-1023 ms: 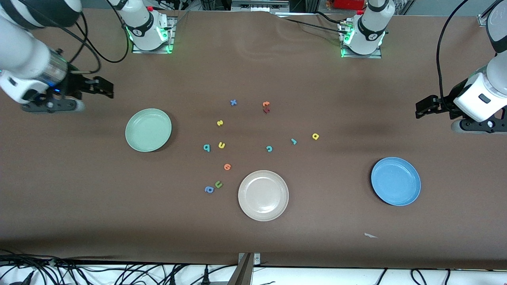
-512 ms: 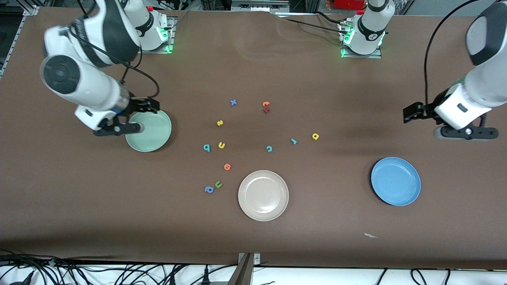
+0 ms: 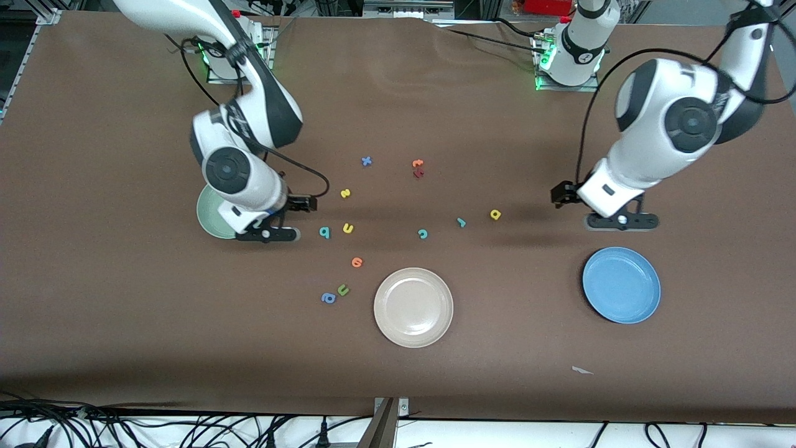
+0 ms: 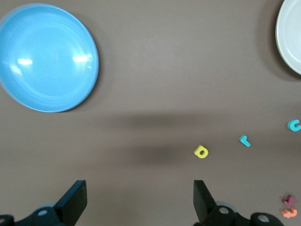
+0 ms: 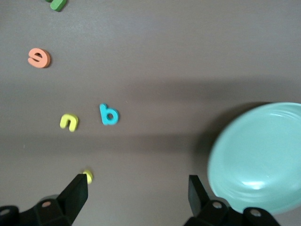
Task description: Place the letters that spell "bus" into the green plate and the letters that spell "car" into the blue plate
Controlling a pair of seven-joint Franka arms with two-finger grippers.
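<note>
Both hands gape empty: our right hand (image 3: 305, 204) hovers between the green plate (image 3: 208, 214) and the teal b (image 3: 324, 232); our left hand (image 3: 558, 195) hovers near the yellow a (image 3: 495, 214), blue plate (image 3: 621, 285) nearby.

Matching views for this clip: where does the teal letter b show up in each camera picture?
Front view: the teal b lies on the table beside the yellow u, near the right gripper.
Right wrist view: the b is mid-picture, between the yellow u and the green plate.
Left wrist view: not in it.
Shared landmark: the yellow u.
</note>
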